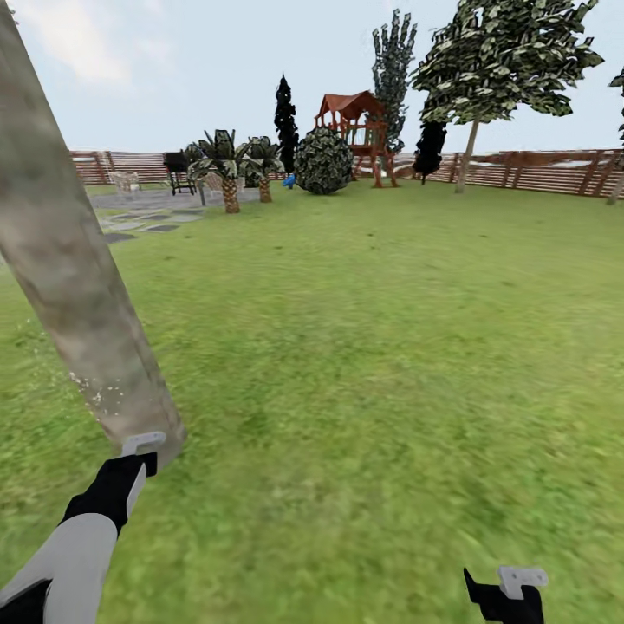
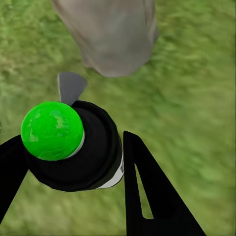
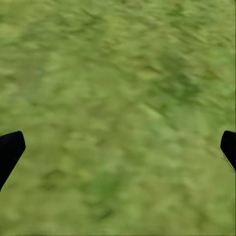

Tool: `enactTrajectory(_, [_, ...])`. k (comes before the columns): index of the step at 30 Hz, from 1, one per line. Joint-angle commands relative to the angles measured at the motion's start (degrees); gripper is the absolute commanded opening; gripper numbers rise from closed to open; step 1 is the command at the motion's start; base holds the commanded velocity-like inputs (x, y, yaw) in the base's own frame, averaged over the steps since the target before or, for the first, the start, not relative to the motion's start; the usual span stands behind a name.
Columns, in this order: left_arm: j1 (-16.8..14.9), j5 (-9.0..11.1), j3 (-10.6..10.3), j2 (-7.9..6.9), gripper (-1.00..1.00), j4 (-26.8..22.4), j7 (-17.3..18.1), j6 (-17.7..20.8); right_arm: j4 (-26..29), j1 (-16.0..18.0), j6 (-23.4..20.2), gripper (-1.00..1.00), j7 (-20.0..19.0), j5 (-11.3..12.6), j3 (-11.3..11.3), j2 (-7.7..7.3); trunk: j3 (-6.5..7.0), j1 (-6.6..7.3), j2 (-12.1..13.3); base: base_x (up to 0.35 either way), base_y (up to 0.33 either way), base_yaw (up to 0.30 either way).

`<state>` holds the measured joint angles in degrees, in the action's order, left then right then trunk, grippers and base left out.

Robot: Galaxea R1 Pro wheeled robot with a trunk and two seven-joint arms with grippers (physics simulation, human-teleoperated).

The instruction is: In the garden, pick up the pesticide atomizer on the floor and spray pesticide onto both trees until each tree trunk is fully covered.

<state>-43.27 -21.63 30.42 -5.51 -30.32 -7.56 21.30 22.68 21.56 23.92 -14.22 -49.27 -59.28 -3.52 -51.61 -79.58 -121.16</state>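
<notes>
A: Between the two black fingers (image 2: 147,187) of the left pincer (image 2: 73,162): one pesticide atomizer (image 2: 98,147), gripped at both sides. Black body, sliver of white label, and a bright green round cap (image 2: 51,130) on top in the left wrist view.

B: And just past the cap?

A: One grey spout piece (image 2: 71,86), aimed toward the foot of one tree trunk (image 2: 113,34). Trunk near, though touching or not, hard to tell. Grass (image 2: 196,98) all round.

B: Same from the head view?

A: Yes. Left pincer (image 1: 139,451) low at the left, right at the base of the near tree trunk (image 1: 69,260). Thick, mottled grey-beige, leaning across the left edge.

B: Other pincer?

A: Right pincer (image 3: 118,147) spread wide, holding nothing; two dark fingertips (image 3: 10,147) at opposite edges of the right wrist view, blurred lawn (image 3: 118,73) between. Low at the right in the head view (image 1: 511,589), well apart from the left one.

B: Farther out, counted?

A: One second tree (image 1: 503,61) with a green-white canopy and a slim pale stem, far right by the slatted fence (image 1: 537,169). Two short palms (image 1: 227,169). Two narrow black trees (image 1: 286,113). One tall dark green tree (image 1: 392,61). One round bush (image 1: 323,160). One red play tower (image 1: 355,130) behind the bush. One dark grill (image 1: 178,169). Several grey slabs (image 1: 139,221) at the far left; exact number unclear.
</notes>
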Motion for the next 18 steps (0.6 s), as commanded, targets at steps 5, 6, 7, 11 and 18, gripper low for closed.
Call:
enactTrajectory(5, [-0.1,-0.3,0.2,-0.01,-1.00,-0.1,0.0,0.2,0.0,0.1,0.3,1.00,-0.5,-0.2,-0.5,0.01,-0.05,-0.01,0.0,0.197,-0.231,0.275])
enactTrajectory(6, [-0.1,-0.3,0.2,-0.02,-1.00,-0.1,0.0,0.2,0.0,0.1,0.3,1.00,-0.5,-0.2,-0.5,0.01,-0.05,-0.01,0.0,0.198,-0.231,0.277])
enactTrajectory(7, [-0.1,-0.2,0.2,-0.02,-1.00,-0.1,0.0,0.3,0.0,0.1,0.3,1.00,-0.5,-0.2,-0.5,0.01,-0.05,-0.01,0.0,0.199,-0.230,0.277])
enactTrajectory(11, [-0.1,-0.1,0.2,-0.03,-1.00,-0.1,0.0,0.3,0.0,0.1,0.3,1.00,-0.5,-0.2,-0.5,0.01,-0.05,-0.01,0.0,0.205,-0.225,0.277])
enactTrajectory(18, [-0.1,-0.1,0.2,-0.03,-1.00,-0.2,-0.1,0.3,0.0,0.1,0.3,1.00,-0.5,-0.2,-0.5,0.01,-0.05,-0.01,0.0,0.217,-0.214,0.277])
